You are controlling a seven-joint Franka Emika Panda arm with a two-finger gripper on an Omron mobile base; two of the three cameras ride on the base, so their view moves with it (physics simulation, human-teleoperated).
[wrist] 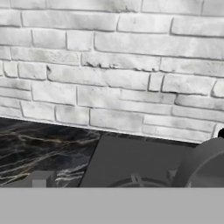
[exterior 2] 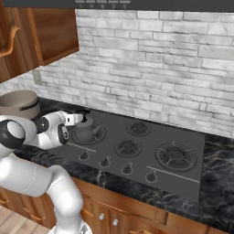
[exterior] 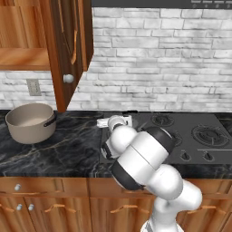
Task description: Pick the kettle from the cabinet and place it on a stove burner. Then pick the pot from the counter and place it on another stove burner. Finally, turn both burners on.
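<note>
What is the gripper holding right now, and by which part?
Nothing. The gripper is open beside the kettle, which sits on a stove burner.

- A home kitchen is shown.
- A dark cooktop (exterior 2: 137,146) with ringed burners is set into a black marble counter (exterior: 59,149).
- Wooden cabinets (exterior: 27,41) are mounted on a white brick wall (exterior 2: 151,59).
</note>
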